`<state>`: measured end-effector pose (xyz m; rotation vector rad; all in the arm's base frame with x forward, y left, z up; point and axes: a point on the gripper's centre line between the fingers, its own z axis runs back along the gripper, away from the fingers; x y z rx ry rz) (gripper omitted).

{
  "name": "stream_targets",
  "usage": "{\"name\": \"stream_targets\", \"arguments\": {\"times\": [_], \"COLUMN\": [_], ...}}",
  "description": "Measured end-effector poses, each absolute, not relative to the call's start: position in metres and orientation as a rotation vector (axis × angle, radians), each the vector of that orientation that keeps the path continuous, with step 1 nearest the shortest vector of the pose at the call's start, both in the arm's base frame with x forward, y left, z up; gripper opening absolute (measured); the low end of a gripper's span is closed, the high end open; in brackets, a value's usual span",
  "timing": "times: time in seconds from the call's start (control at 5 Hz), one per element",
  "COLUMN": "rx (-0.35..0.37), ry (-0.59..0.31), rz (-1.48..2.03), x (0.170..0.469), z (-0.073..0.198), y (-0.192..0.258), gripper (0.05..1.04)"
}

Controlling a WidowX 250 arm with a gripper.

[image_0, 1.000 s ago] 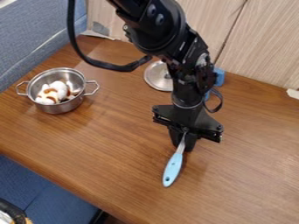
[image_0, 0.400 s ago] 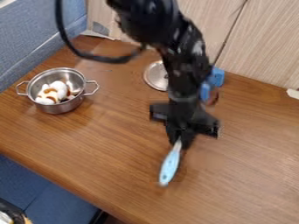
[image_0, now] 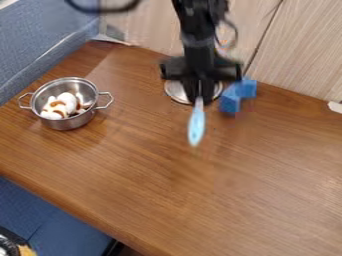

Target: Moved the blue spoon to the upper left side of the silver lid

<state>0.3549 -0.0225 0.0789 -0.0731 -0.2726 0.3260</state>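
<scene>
Gripper at 1 o'clock of view centre, fingers pointing down toward 6, clamped on the blue spoon near the top of its handle. Handle hangs out below the fingertips, butt end toward 6 o'clock. Spoon's head is hidden in and behind the gripper. Spoon's probably off the table, but blur makes its height a fair guess at best.

Wrist runs up from the gripper toward 12, close to upright; wide black crossbar sits level above the fingers. Rest of the arm is cut off by the top edge. Black cable loop at 11 o'clock, also cropped at the top.

Silver lid is behind the gripper; fingers hide its middle, rim shows on the 9 and 3 o'clock sides. Blue blocky object just off the lid's 3 o'clock side; can't tell if it's one piece or two.

Steel two-handled pot between 9 and 10 o'clock, well apart from the gripper, white-and-brown pieces inside. All on the wooden table. Dark rounded item between 7 and 8, cropped at the corner, can't identify it.
</scene>
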Motion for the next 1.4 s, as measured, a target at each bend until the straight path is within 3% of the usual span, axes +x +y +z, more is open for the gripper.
{"name": "stream_targets", "arguments": {"times": [0.4,0.6,1.4], "rx": [-0.05,-0.011,0.148], "ry": [-0.276,-0.287,-0.2], "rz": [0.665,0.767,0.987], "x": [0.428,0.445,0.452], "z": [0.078,0.075,0.017], "y": [0.049,0.079,0.161], "gripper": [0.149,0.149,0.149]}}
